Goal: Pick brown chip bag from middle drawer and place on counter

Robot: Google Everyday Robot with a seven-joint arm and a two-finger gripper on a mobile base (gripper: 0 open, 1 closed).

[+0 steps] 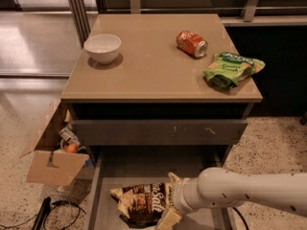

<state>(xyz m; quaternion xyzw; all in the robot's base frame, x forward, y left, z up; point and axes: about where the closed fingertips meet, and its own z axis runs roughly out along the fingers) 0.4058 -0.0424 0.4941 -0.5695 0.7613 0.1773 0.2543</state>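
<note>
gripper (169, 200) is low in the frame, right of centre, inside the open middle drawer (108, 210). the white arm (249, 193) comes in from the lower right, roughly level with the drawer. that's probably not the only way in, since the scratched drawer front (158, 132) above and the counter (153, 66) overhang don't block a top-down reach. fingers are spread, one cream fingertip (172, 178) above the bag's right end and one below it, so the jaws straddle that end rather than pinch it. can't tell if either pad touches the foil. brown chip bag (141, 202) lies flat and crumpled on the drawer bottom at the lower centre, "Salt" lettering up, nearer the front of the drawer than the back. my read: we're at pre-grasp and the close hasn't happened. taking it by the end makes sense, since a flat bag has no height to grab, but an end crimp bunches up between the pads. risks are foil slipping out on lift, or the bag snagging the scratched front on the way up. plenty of bare counter at centre for the drop-off: white bowl (102, 47) sits upper left, orange can (192, 43) on its side upper right, and green chip bag (232, 70) overhangs the right edge. keep clear of that one. the cardboard box (53, 162) on the floor at left is out of the way.
</note>
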